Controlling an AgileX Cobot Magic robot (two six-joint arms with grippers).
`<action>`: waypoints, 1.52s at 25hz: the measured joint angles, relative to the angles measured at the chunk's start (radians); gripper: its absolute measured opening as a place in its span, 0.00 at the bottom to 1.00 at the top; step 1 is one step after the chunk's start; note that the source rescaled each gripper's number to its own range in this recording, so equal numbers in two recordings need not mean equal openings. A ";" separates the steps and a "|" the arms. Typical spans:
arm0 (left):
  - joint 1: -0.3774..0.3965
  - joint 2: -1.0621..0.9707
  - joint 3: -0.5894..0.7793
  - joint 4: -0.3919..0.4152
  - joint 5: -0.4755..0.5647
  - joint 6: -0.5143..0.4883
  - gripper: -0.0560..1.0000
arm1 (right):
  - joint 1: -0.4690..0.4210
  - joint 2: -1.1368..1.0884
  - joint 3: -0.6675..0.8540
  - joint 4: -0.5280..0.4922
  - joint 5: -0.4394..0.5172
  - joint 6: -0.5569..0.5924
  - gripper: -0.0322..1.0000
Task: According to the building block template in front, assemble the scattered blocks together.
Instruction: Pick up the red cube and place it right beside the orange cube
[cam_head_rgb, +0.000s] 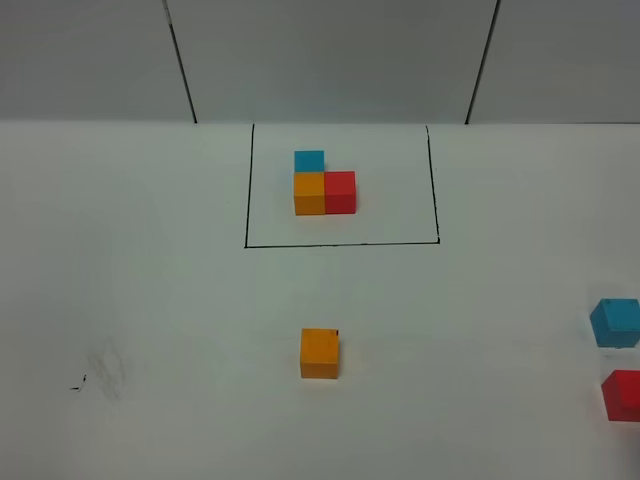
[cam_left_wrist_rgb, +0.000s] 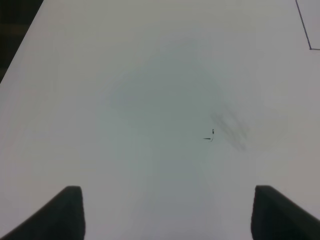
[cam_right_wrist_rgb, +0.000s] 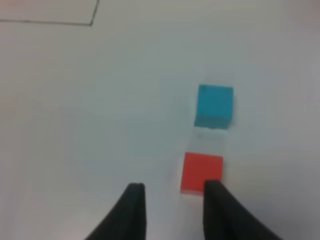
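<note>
The building block template (cam_head_rgb: 322, 184), a blue, orange and red L-shaped trio, lies inside a thin black outline (cam_head_rgb: 340, 243) at the far middle of the table. Of the scattered blocks, the orange cube (cam_head_rgb: 319, 353) lies alone near the centre, and the blue cube (cam_head_rgb: 615, 322) and red cube (cam_head_rgb: 622, 395) lie at the right edge. In the right wrist view my right gripper (cam_right_wrist_rgb: 174, 186) hovers with its jaws slightly apart and nothing between them. One fingertip (cam_right_wrist_rgb: 214, 187) overlaps the red cube (cam_right_wrist_rgb: 201, 171), and the blue cube (cam_right_wrist_rgb: 215, 105) lies beyond. My left gripper (cam_left_wrist_rgb: 170, 212) is half open over bare table.
A grey smudge with a small black mark (cam_head_rgb: 105, 372) sits on the white table at the near left, and shows as the smudge (cam_left_wrist_rgb: 227, 130) in the left wrist view. A grey panelled wall (cam_head_rgb: 330, 60) stands behind the table.
</note>
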 joint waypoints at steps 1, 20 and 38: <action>0.000 0.000 0.000 0.000 0.000 0.000 0.53 | -0.010 0.039 -0.020 0.000 0.020 0.000 0.19; 0.000 0.000 0.000 -0.001 0.000 0.000 0.53 | -0.111 0.547 -0.099 -0.036 -0.002 0.100 1.00; 0.000 0.000 0.002 -0.002 0.000 0.000 0.53 | -0.111 0.871 0.004 -0.035 -0.349 0.100 0.97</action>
